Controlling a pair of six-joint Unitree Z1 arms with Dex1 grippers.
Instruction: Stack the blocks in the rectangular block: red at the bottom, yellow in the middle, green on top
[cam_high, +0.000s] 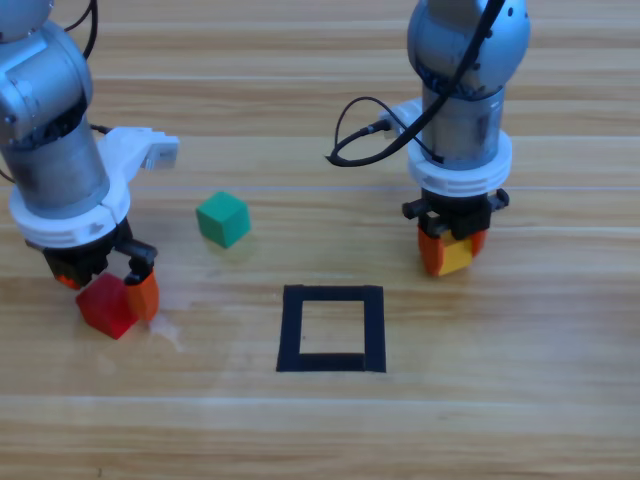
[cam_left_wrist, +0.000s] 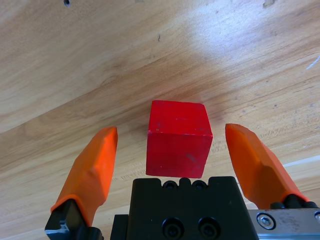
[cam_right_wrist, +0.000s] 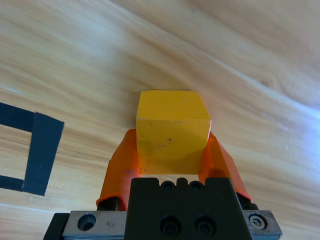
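Table (cam_high: 520, 420): pale wood, visible grain, smooth, faint sheen under light; red cube (cam_left_wrist: 178, 138): matt faces, small scuff marks; yellow cube (cam_right_wrist: 172, 131): matt, lightly speckled; green cube (cam_high: 222, 218): matt; square outline (cam_high: 331, 329): flat black tape, dull; left gripper (cam_left_wrist: 172, 157) fingers (cam_left_wrist: 92, 170): smooth orange plastic, slight gloss.
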